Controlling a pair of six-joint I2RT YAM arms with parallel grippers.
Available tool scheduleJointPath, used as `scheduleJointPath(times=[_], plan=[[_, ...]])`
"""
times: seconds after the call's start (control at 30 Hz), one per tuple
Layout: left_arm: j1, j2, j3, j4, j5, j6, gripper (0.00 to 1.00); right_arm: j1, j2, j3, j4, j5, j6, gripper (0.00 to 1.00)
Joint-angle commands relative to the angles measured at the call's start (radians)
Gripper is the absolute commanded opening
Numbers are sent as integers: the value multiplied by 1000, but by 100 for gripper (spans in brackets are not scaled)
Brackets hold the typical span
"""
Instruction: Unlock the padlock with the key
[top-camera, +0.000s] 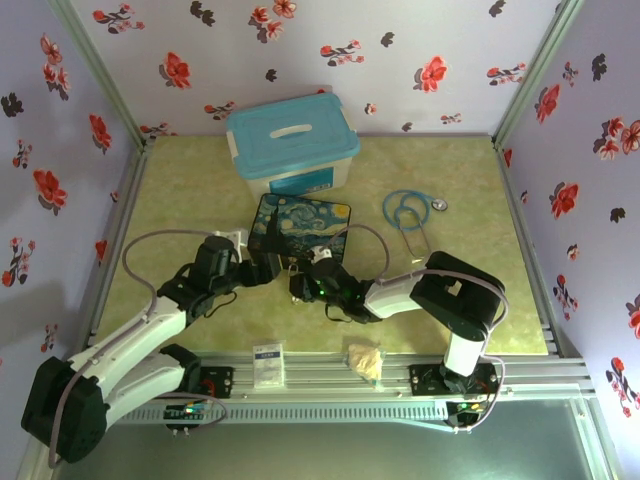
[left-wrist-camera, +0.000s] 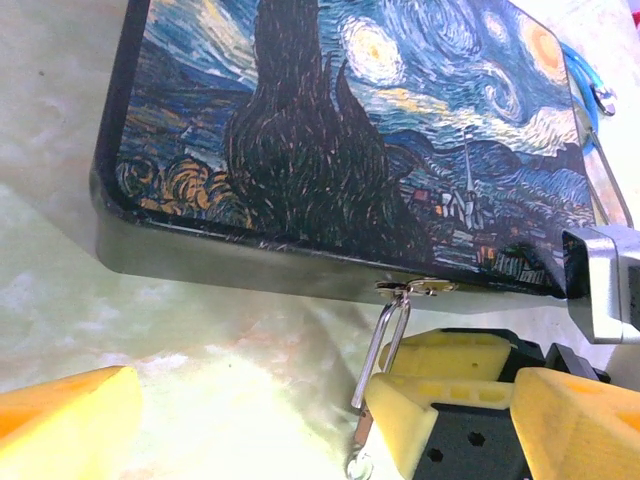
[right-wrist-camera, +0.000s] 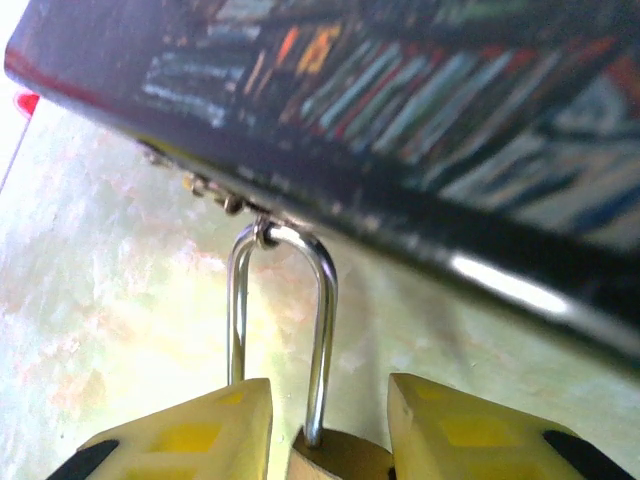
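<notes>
Padlock (right-wrist-camera: 338, 460) hangs hooked through the clasp (right-wrist-camera: 262, 232) at the six o'clock edge of the painted box (top-camera: 300, 225), its brass body flanked by the right gripper (right-wrist-camera: 330, 392), whose pinch I cannot confirm, while the left gripper (left-wrist-camera: 325, 400) at its nine o'clock stands spread wide.

1. The left arm (top-camera: 130, 345) stretches from its base forward and rightward, elbow bent, wrist low.
2. The left gripper (top-camera: 266, 268) has its jaws spread wide.
3. The right arm (top-camera: 455, 295) folds at the elbow, forearm pointing left.
4. The right gripper (top-camera: 299, 284) is partly narrowed, its pads (right-wrist-camera: 190, 440) flanking the padlock (right-wrist-camera: 340, 462); whether they press on it is unclear.
5. The two grippers sit near each other.
</notes>
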Motion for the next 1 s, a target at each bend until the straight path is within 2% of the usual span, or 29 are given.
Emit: scheduleJointPath(times=[0.0, 0.17, 0.53, 0.67, 0.83, 0.97], plan=[[8, -23, -16, 13, 15, -7, 95, 28, -18, 13, -182, -30, 23, 37], [10, -33, -24, 18, 14, -7, 95, 43, -53, 71, -384, 32, -21, 36], [13, -40, -26, 10, 13, 2, 95, 48, 39, 150, -421, 47, -9, 41], [17, -52, -27, 9, 11, 4, 95, 48, 64, 191, -491, 70, 3, 42], [20, -62, -31, 8, 12, 5, 96, 48, 68, 203, -500, 72, 3, 37], [26, -65, -24, 7, 9, 13, 96, 49, 47, 172, -458, 70, 11, 27]])
